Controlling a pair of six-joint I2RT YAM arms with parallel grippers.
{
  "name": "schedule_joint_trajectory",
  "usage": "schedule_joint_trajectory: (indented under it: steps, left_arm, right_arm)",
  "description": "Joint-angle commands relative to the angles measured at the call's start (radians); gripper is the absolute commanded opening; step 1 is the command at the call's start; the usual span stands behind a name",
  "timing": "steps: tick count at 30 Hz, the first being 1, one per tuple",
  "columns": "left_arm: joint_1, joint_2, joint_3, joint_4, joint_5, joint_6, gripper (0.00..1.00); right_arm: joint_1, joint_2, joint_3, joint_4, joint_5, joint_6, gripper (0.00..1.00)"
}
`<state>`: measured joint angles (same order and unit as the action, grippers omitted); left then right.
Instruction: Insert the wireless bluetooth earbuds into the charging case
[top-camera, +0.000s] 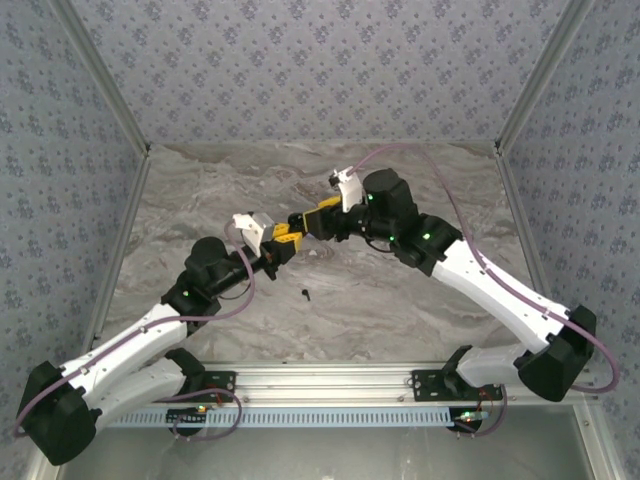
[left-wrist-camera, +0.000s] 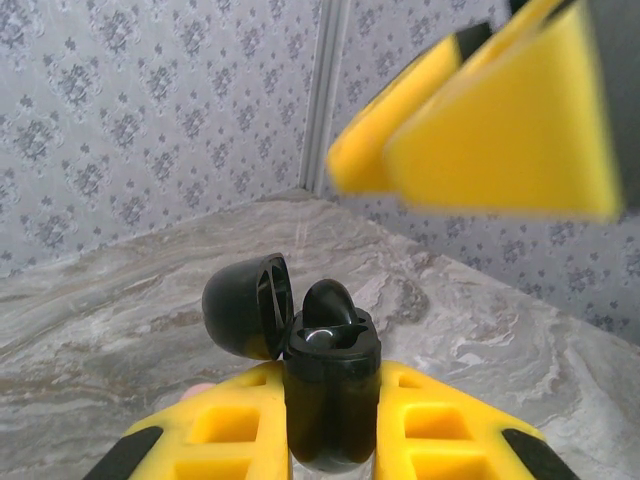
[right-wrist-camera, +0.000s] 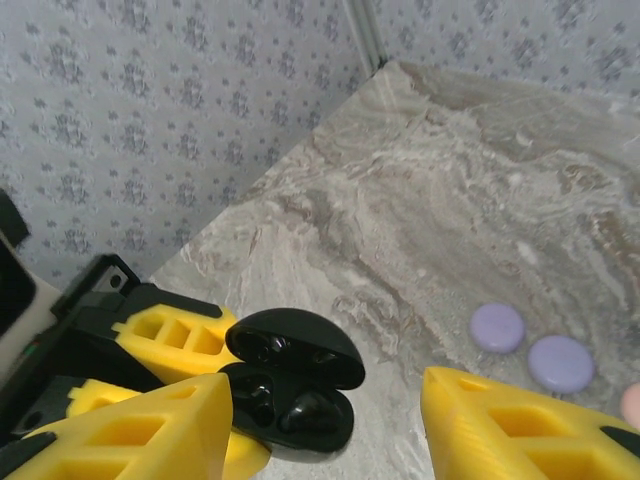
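Near the middle of the table (top-camera: 200, 190), the two grippers meet tip to tip. The left gripper (top-camera: 281, 244) is clamped on a black charging case (left-wrist-camera: 330, 400), its yellow fingers (left-wrist-camera: 230, 425) pressing the case from both sides and holding it upright. The lid (left-wrist-camera: 245, 305) of the case is hinged open and tips back to the left in the left wrist view. One black earbud (left-wrist-camera: 326, 300) sits in the case, its rounded end poking up above the rim. The right gripper (top-camera: 318, 224) hangs just beside the case with its jaws apart and nothing between them. In the right wrist view the open case lies just beyond the gap between its two yellow fingertips. A second black earbud (top-camera: 304, 294) lies loose on the table, near the grippers on the side toward the arm bases. Two lilac discs (right-wrist-camera: 497, 327) rest side by side on the table, well apart from the case. The edge of a pink disc (right-wrist-camera: 632, 405) shows next to them.
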<state>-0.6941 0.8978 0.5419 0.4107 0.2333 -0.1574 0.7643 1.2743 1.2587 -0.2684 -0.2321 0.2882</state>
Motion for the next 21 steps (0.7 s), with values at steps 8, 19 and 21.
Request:
schedule_joint_trajectory:
  steps: [8, 19, 21]
  left_arm:
    - [-0.004, -0.161, 0.009, -0.216, -0.289, 0.095, 0.00]
    - [-0.005, -0.371, -0.015, -0.423, -0.585, 0.111, 0.00]
    - [-0.005, -0.405, -0.017, -0.443, -0.612, 0.111, 0.00]
  right_arm:
    - [-0.010, 0.024, -0.018, -0.194, 0.136, -0.004, 0.55]
    - [0.083, 0.361, 0.015, -0.328, 0.130, 0.086, 0.51]
    - [0.113, 0.434, 0.051, -0.385, 0.144, 0.083, 0.52]
